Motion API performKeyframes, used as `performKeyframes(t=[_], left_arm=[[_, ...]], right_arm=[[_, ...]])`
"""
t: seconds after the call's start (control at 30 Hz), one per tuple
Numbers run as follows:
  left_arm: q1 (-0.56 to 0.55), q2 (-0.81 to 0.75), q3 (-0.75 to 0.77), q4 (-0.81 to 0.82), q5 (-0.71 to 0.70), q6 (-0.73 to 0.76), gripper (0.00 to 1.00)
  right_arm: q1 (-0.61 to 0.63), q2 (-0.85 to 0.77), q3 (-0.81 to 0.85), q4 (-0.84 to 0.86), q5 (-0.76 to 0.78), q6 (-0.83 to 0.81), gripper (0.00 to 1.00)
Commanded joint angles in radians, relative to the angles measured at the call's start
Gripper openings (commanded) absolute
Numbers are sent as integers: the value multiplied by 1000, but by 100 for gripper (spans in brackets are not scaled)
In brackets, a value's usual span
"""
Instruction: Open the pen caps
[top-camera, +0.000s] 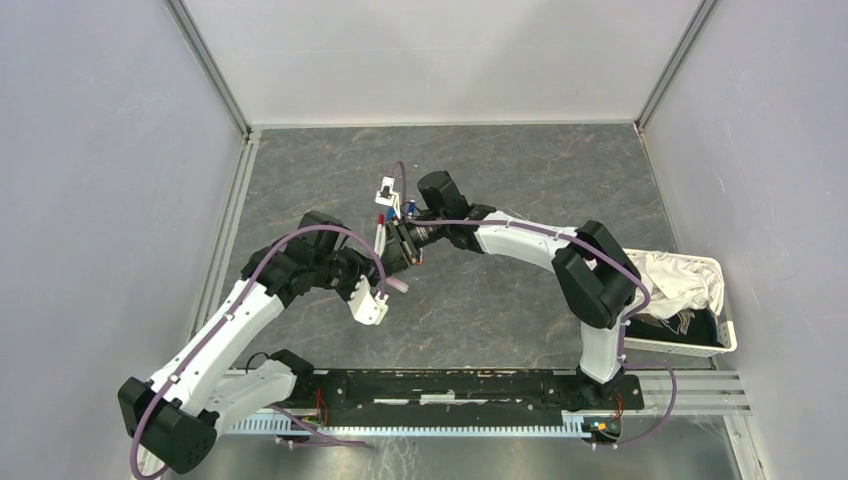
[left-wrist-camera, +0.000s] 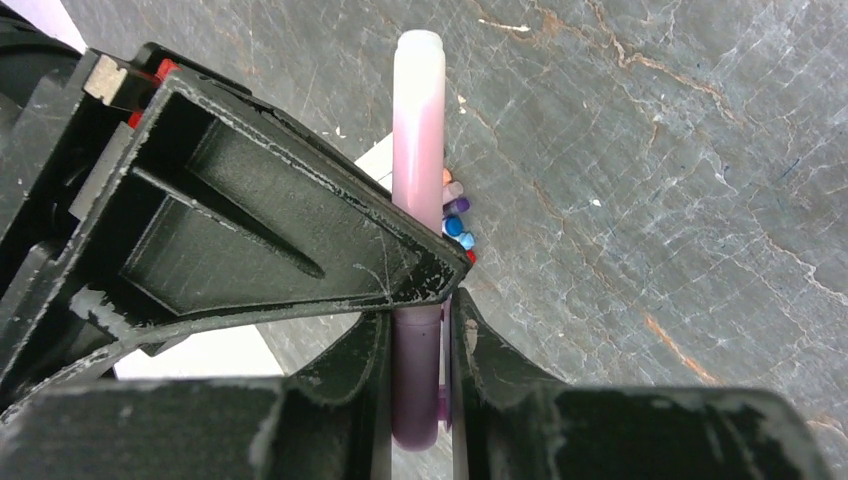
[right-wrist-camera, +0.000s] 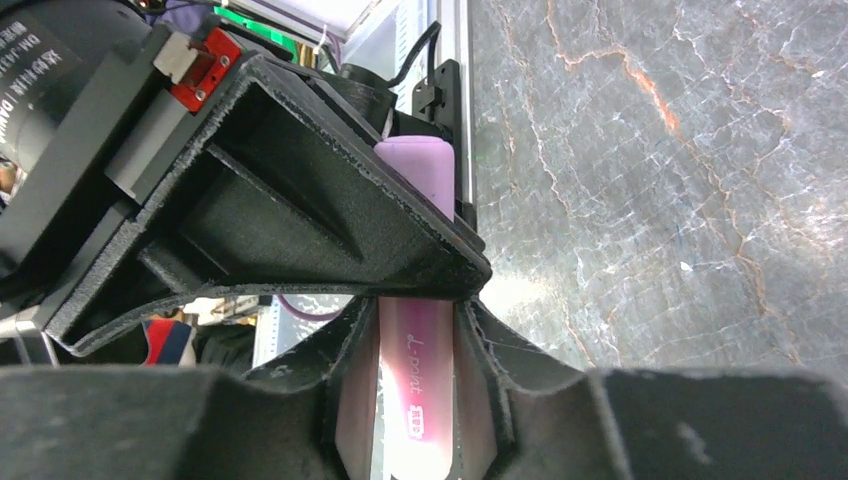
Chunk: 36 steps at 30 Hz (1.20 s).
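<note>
Looking down from the overhead camera, I have the dark, veined desk (top-camera: 520, 170) filling the view between pale walls. The left arm (top-camera: 230, 320) reaches up from about 7 o'clock and the right arm (top-camera: 520, 240) bends in from about 5 o'clock, and the two meet just off the desk's centre toward 9 o'clock. At roughly 4 o'clock, by the right edge, stands a white basket (top-camera: 680, 347) with a crumpled white cloth (top-camera: 680, 280) heaped in it, well apart from where the arms work. Where the arms meet, both sets of fingers grip one thing. On the left wrist camera the left fingers (left-wrist-camera: 490, 360) are closed on the darker, purple end of the pink-lilac pen (left-wrist-camera: 418, 150), one pad against each side. The barrel runs away toward 12 o'clock, fading to a pale, almost white tip, and one of the left arm's fingers crosses just in front of it. On the right wrist camera the right fingers (right-wrist-camera: 495, 345) are clamped on the same pen, its pink barrel filling the gap between them, small print along it that I cannot read, and its lilac end pointing to 12 o'clock. The pen is held clear of the desk between the two arms. Beside its barrel, at about 3 o'clock on the left wrist camera, I see a tight cluster of coloured pen ends (left-wrist-camera: 457, 218), orange, purple, blue and red, too small for me to tell caps from tips.
</note>
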Motion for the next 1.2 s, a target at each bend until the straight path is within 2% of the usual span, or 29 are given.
performKeyframes(t=[0.0,0.17,0.33,0.57,0.7,0.77,0.87,0.93,1.07,1.17], left_arm=[[-8,4,56,10,-12,-58,2],[-6,25,76,27,-82,-97,2],[28,48,104,25,-162,-90,2],[250,95,146,-24,-130,58,2],[299,120,161,-23,-101,43,2],[297,135,168,-48,-59,-14,2],[285,173,167,-60,-27,-200,2],[283,204,168,-60,-9,-322,3],[282,253,153,-40,46,-517,8],[283,279,105,23,84,-602,12]], right_arm=[[12,0,47,-28,-5,-41,28],[5,-34,-1,-148,4,-155,0],[-25,-82,-99,-258,30,-282,0],[-76,-165,-244,-306,55,-367,0],[-117,-186,-250,-321,102,-375,0],[-173,-193,-235,-335,183,-371,0],[-272,-180,-173,-454,515,-400,0],[-321,-178,-174,-464,725,-384,0],[-351,-183,-225,-395,1004,-359,0],[-353,-173,-262,-330,1137,-351,0]])
